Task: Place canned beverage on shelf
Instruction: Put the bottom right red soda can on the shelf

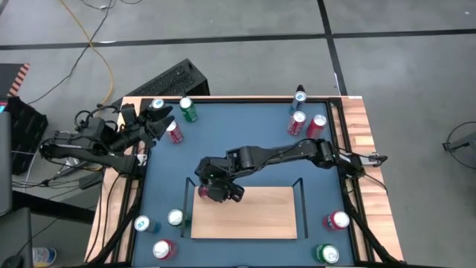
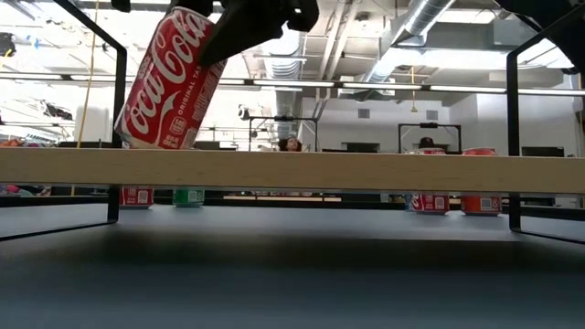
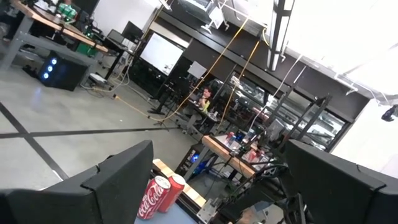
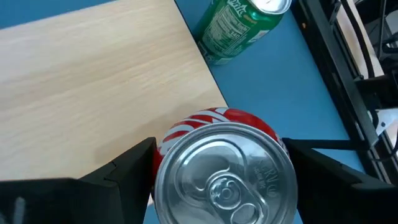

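Red can over the shelf's left end, tilted in my right gripper.

Left of the shelf point(image 1: 245, 212), my left gripper point(image 1: 152, 119) waits at the table's far left corner, fingers spread wide, holding nothing. At the shelf's left end, my right gripper point(image 1: 216, 190) clasps the red cola can point(image 2: 169, 78) between its fingers, can leaning, its base just above the board.

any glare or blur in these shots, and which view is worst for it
Left wrist view is worst: blown-out white at the upper right, with the left gripper's fingers dark and soft. Low view: bright ceiling lights behind the red cola can, deep shadow under the shelf. Right wrist view: can top slightly soft. High view: even lighting.
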### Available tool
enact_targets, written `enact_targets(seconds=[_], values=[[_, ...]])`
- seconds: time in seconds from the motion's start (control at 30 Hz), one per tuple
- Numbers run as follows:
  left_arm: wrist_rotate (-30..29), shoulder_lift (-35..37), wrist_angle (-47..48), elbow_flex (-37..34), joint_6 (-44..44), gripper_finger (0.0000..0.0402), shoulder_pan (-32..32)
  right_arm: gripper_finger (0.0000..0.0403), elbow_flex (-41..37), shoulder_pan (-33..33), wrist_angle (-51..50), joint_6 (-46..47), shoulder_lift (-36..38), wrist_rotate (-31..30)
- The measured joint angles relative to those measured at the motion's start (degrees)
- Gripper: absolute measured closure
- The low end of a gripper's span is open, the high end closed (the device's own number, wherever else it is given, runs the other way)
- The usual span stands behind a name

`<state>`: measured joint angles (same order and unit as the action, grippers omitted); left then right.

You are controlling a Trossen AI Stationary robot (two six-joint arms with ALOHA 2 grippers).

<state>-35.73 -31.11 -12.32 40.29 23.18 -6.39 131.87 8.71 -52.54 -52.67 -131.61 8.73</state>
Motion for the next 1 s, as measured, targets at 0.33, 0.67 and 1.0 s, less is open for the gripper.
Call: enact_targets(seconds=[0.33,0.67,1.0], values=[[0.86,0.00,0.00,0.00,-2.38,0.0050,0.00,0.0085,0.00,0.13,-0.39,2.03,0.04,0.13],[0.86,0.00,0.00,0.00,-2.43,0.0050,0.00,0.0085,0.00,1.06,-0.41,2.81,-0.07,3.50],[0.86,0.00,0.04,0.00,-2.43,0.0050,0.00,0.0085,0.09,0.44,0.39,4.05,-2.28,6.02]])
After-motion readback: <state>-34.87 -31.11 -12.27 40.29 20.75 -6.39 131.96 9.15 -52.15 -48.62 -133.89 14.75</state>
